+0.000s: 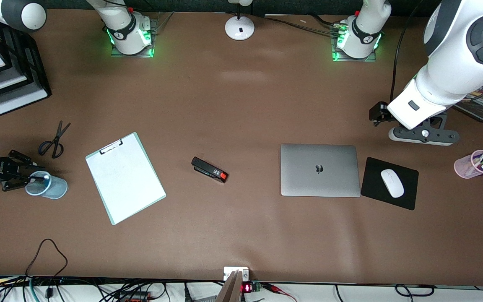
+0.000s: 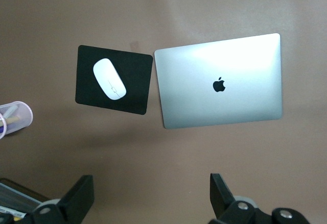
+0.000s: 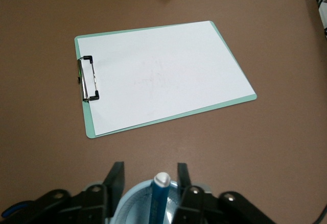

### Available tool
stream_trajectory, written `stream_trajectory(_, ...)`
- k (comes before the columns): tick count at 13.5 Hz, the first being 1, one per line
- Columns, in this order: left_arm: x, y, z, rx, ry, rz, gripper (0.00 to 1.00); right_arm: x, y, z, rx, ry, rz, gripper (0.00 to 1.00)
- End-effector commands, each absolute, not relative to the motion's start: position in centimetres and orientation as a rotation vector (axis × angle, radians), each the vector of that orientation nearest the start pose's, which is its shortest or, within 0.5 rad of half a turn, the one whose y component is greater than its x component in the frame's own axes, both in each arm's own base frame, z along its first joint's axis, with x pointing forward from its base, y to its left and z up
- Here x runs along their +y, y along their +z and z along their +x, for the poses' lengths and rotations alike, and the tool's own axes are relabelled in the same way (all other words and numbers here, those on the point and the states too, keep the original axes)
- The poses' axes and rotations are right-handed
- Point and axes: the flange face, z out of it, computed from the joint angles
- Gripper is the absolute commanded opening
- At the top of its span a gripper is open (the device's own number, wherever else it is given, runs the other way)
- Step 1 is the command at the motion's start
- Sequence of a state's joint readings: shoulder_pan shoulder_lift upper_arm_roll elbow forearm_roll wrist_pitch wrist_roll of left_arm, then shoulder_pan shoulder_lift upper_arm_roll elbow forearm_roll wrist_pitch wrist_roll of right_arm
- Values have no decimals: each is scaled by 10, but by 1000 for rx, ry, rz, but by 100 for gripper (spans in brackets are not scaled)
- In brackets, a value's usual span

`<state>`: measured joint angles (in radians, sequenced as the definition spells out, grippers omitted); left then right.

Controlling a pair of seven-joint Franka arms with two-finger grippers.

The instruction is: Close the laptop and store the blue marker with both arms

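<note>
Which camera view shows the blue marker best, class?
The right wrist view: the blue marker stands upright in the blue cup, white end up. The front view shows only the cup; the left wrist view shows neither.

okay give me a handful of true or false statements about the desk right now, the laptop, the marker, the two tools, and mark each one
1. The laptop is shut, lid down. True.
2. The blue marker lies flat on the clipboard. False: it stands in the blue cup, between the right tool's parted fingers.
3. The mouse sits on the mouse pad beside the laptop. True.
4. The left tool grips the laptop's lid. False: it hangs open above the table, holding nothing.
5. The stapler lies on the laptop. False: it lies on the table between clipboard and laptop.
</note>
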<state>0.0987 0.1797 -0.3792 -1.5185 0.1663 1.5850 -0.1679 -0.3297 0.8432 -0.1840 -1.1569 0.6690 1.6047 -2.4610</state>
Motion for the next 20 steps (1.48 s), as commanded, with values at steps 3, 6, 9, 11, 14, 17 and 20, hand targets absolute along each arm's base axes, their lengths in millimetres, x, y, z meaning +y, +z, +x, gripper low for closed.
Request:
stream_trajectory(3,-132,555,588,218,96,-2985,100,-254,346,674,2589,763,2299,100)
stream_trajectory(6,-130,557,589,215,90,-2986,100,-228,388,670,2485,689,2428,100)
stream_trajectory(9,-126,569,591,201,55,-2992,100,-199,433,668,2347,556,2559,100)
stream_trajectory(11,-113,580,594,164,30,-2997,100,-180,458,664,2242,456,2643,100)
stream_trajectory(14,-98,585,591,119,62,-2995,100,-156,480,657,2027,294,2797,100)
stream_trajectory(17,-86,592,579,90,132,-2987,100,-136,488,658,1791,171,2933,100)
stream_trajectory(20,-82,604,567,158,110,-2980,100,-111,498,648,1415,57,3117,100)
